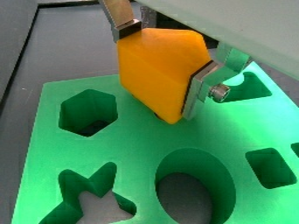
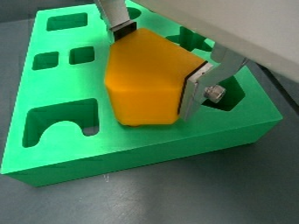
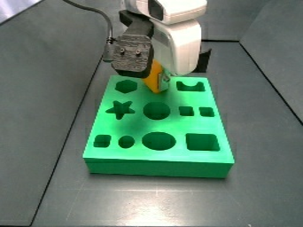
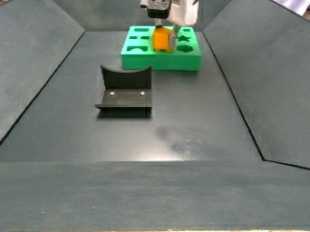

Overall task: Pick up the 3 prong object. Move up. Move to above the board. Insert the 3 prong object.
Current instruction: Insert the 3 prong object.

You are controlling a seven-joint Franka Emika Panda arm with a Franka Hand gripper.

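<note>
A dark grey floor (image 4: 182, 136) fills the pen, matte with a faint pale sheen near its middle. Dark walls slope up at 9 o'clock (image 4: 43, 72) and 3 o'clock (image 4: 260, 72). The black fixture (image 4: 125, 91) stands on the floor toward 10 o'clock. A flat ledge (image 4: 155, 195) runs across at 6 o'clock.

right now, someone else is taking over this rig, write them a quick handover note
Gripper: shut on the 3 prong object, over the far part of the board, as a side view shows.
3 prong object: orange, held tilted between the silver fingers, above the board's surface in both wrist views; its prongs are not visible.
Board: green, flat on the dark floor. The fixture stands apart from it, nearer the camera.
Done: pickup, lift, move to above the board.
Left: line up over the matching hole and insert; not seated yet.
</note>
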